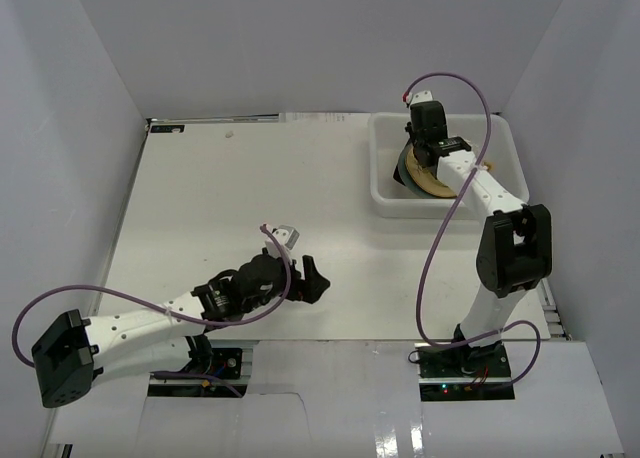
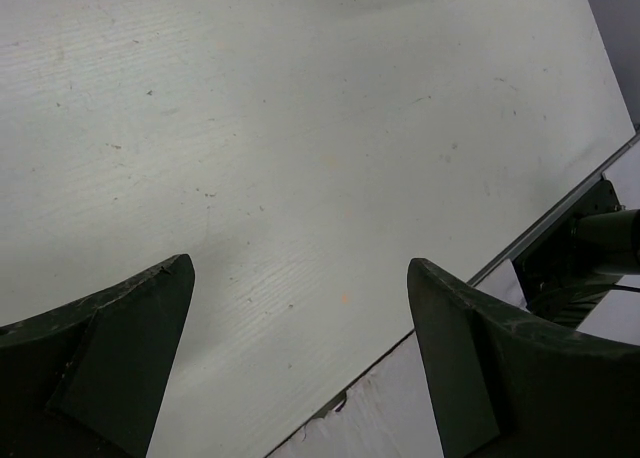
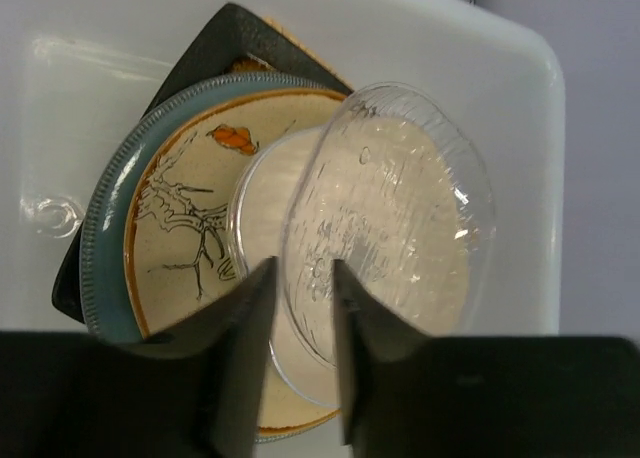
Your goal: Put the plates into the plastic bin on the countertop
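From above, a white table [image 1: 250, 198] carries a white bin [image 1: 390, 193] at its far right. The right arm [image 1: 500, 248] reaches into the bin from the near side, its wrist over stacked plates [image 1: 432, 185] lying inside. The left arm [image 1: 150, 323] lies low along the near left, and the left fingers [image 1: 312, 274] are spread over bare table near the middle, well apart from the bin. From the left wrist, the left fingers [image 2: 140, 328] stand wide apart with nothing between them, only table [image 2: 300, 128] beneath. From the right wrist, the right fingers [image 3: 250, 328] stand a narrow gap apart with the rim of a clear glass plate [image 3: 400, 218] in that gap. Whether they press on it cannot be told. The glass plate is tilted over a teal plate [image 3: 150, 228] with a tan centre and a tree drawing. That plate lies on a black plate [image 3: 230, 38], all inside the bin [image 3: 450, 48].
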`<act>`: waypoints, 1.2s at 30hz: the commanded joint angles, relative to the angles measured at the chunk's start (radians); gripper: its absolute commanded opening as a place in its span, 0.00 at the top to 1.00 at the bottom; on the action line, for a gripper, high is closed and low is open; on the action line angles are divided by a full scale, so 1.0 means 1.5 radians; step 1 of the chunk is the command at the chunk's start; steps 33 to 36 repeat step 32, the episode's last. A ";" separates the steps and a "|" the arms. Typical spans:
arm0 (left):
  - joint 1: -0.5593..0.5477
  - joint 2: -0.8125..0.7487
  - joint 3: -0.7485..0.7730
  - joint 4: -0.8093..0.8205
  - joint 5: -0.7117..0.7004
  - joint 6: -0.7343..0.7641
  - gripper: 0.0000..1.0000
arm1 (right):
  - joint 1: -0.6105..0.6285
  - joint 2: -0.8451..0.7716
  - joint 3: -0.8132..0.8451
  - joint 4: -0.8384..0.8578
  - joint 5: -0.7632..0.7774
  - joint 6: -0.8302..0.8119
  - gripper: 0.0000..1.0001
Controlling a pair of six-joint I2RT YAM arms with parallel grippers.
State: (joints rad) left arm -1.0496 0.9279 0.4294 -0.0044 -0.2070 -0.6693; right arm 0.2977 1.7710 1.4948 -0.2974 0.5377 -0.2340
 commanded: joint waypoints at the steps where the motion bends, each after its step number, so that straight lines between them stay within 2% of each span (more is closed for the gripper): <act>1: -0.003 0.009 0.040 -0.028 -0.024 0.033 0.02 | 0.006 -0.038 -0.001 0.017 0.026 -0.013 0.57; 3: -0.003 0.010 0.051 -0.036 -0.030 0.034 0.02 | 0.015 -0.054 -0.006 0.021 0.019 -0.011 0.42; 5: -0.003 0.000 0.068 -0.045 -0.045 0.040 0.02 | 0.040 -0.112 -0.003 0.012 0.031 0.005 0.12; 6: -0.003 0.000 0.069 -0.045 -0.045 0.043 0.02 | 0.040 -0.112 -0.003 0.012 0.031 0.005 0.12; 7: -0.003 -0.006 0.082 -0.048 -0.053 0.046 0.02 | 0.061 -0.129 -0.006 0.008 0.021 0.016 0.07; 11: -0.003 -0.011 0.123 -0.052 -0.068 0.068 0.02 | 0.130 -0.248 -0.083 0.038 -0.022 0.078 0.10; 13: -0.003 -0.014 0.140 -0.055 -0.074 0.078 0.02 | 0.182 -0.353 -0.184 0.071 -0.072 0.127 0.10; 14: -0.003 -0.018 0.157 -0.055 -0.077 0.082 0.02 | 0.199 -0.437 -0.230 0.128 -0.090 0.140 0.10; 15: -0.004 -0.023 0.166 -0.060 -0.079 0.088 0.02 | 0.231 -0.483 -0.330 0.169 -0.110 0.150 0.10; 16: -0.003 -0.030 0.180 -0.065 -0.092 0.093 0.02 | 0.241 -0.532 -0.379 0.252 -0.159 0.184 0.10; 17: -0.003 -0.048 0.184 -0.068 -0.098 0.095 0.02 | 0.244 -0.621 -0.426 0.289 -0.193 0.209 0.10; 18: -0.003 -0.060 0.186 -0.069 -0.107 0.097 0.02 | 0.245 -0.662 -0.475 0.330 -0.229 0.226 0.10; 19: -0.003 -0.072 0.187 -0.070 -0.119 0.099 0.02 | 0.245 -0.704 -0.562 0.370 -0.307 0.227 0.10; 20: -0.003 -0.086 0.187 -0.070 -0.144 0.100 0.02 | 0.245 -0.771 -0.593 0.404 -0.334 0.249 0.10; 22: -0.003 -0.127 0.187 -0.085 -0.172 0.095 0.02 | 0.245 -0.825 -0.633 0.377 -0.384 0.269 0.10; 23: -0.003 -0.138 0.186 -0.093 -0.185 0.091 0.02 | 0.245 -0.867 -0.638 0.318 -0.389 0.278 0.10; 27: -0.003 -0.205 0.161 -0.139 -0.222 0.066 0.02 | 0.245 -0.961 -0.646 0.176 -0.319 0.279 0.10; 30: -0.003 -0.224 0.122 -0.143 -0.233 0.031 0.02 | 0.245 -1.016 -0.681 0.174 -0.283 0.287 0.10; 36: -0.003 -0.221 0.112 -0.135 -0.234 0.028 0.02 | 0.245 -1.023 -0.683 0.190 -0.295 0.289 0.10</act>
